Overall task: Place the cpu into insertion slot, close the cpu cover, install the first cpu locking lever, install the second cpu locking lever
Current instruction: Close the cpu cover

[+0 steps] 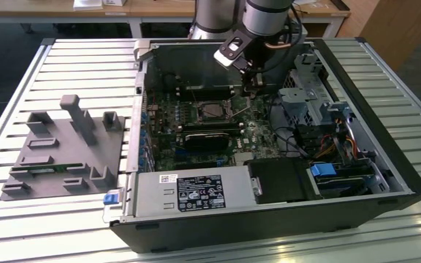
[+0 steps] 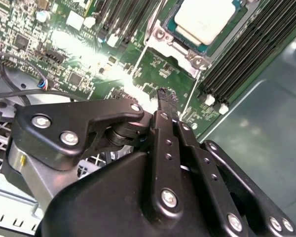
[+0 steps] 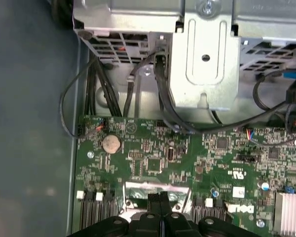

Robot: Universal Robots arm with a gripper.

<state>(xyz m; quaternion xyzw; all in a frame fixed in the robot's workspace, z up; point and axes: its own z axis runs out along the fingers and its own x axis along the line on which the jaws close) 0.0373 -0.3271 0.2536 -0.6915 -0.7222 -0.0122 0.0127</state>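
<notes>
Gripper (image 2: 166,95) fingers pressed together, nothing visible between them. Cpu (image 2: 205,17), square with a pale silver top, lies just beyond the fingertips. Silver cpu cover (image 2: 175,45) frames it.

The insertion slot (image 1: 212,110) lies open from above. On the exterior view's right, the drive cage (image 1: 307,96) and loose cables (image 1: 289,139) narrow the passage, and the gripper (image 1: 253,93) stands in that gap. A black block (image 1: 210,139) sits just beside the slot; the case wall (image 1: 188,63) closes the far side.
</notes>
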